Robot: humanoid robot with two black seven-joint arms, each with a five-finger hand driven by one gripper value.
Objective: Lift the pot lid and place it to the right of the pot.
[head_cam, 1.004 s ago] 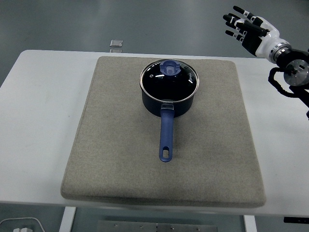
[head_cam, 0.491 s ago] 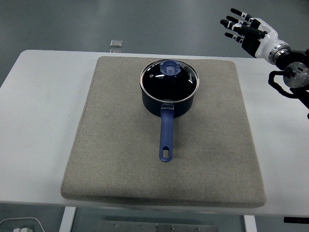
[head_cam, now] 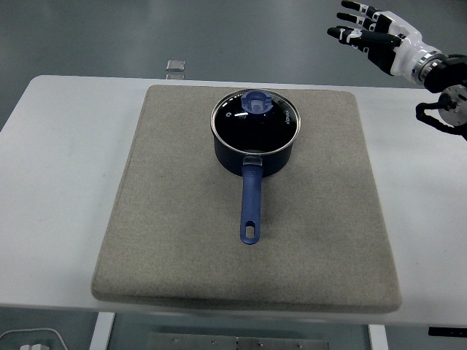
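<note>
A dark blue pot [head_cam: 255, 149] stands on the grey mat [head_cam: 168, 219], its blue handle [head_cam: 250, 205] pointing toward the near edge. A glass lid [head_cam: 256, 119] with a blue knob [head_cam: 257, 102] sits closed on the pot. My right hand [head_cam: 363, 30] hovers high at the upper right, beyond the mat's far right corner, well away from the pot. Its fingers are spread and hold nothing. The left arm does not show.
The mat covers most of the white table [head_cam: 55, 160]. A small clear object [head_cam: 175, 68] lies at the table's far edge, left of the pot. Bare mat stretches to the right of the pot [head_cam: 336, 160].
My right hand has risen and drifted slightly up and away, fingers staying spread. The pot and lid have not moved.
</note>
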